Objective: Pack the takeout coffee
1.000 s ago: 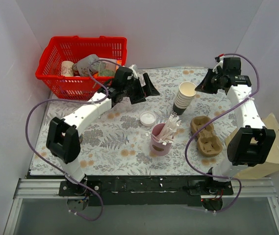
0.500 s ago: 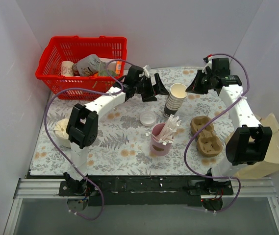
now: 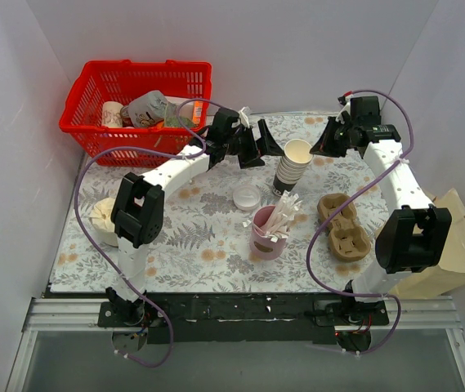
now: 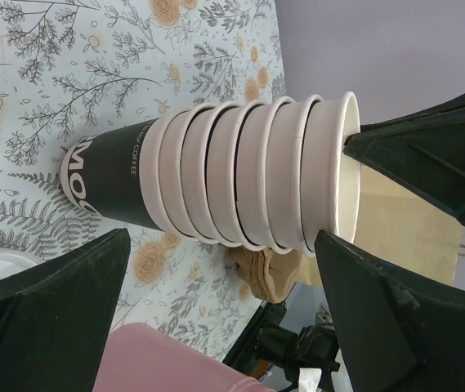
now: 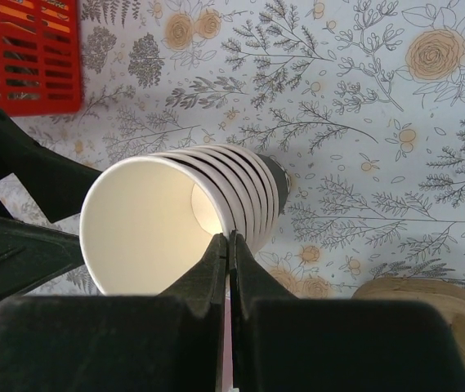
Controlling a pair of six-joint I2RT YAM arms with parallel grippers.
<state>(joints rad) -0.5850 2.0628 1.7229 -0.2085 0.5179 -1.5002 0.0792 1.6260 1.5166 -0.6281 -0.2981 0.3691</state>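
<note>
We see the dark brown paper cup standing near the far middle of the floral-patterned worktop. It sits at the bottom of a stack of lidless cream paper cups, which are nested into it so that only its lower part shows. There is no lid on it. A round white plastic lid lies flat on the worktop just to the left of the stack, apart from it.

The left tool is spread wide. It has both fingers on the left side of the stack, and we see no contact with it. The right tool is at the mouth of the topmost cream cup, its fingers drawn almost together and pinching that cup's rim.

A pink cup of white sticks stands nearer the arms' bases, with a brown moulded-pulp cup carrier to its right. A red plastic basket sits at the far left corner.
</note>
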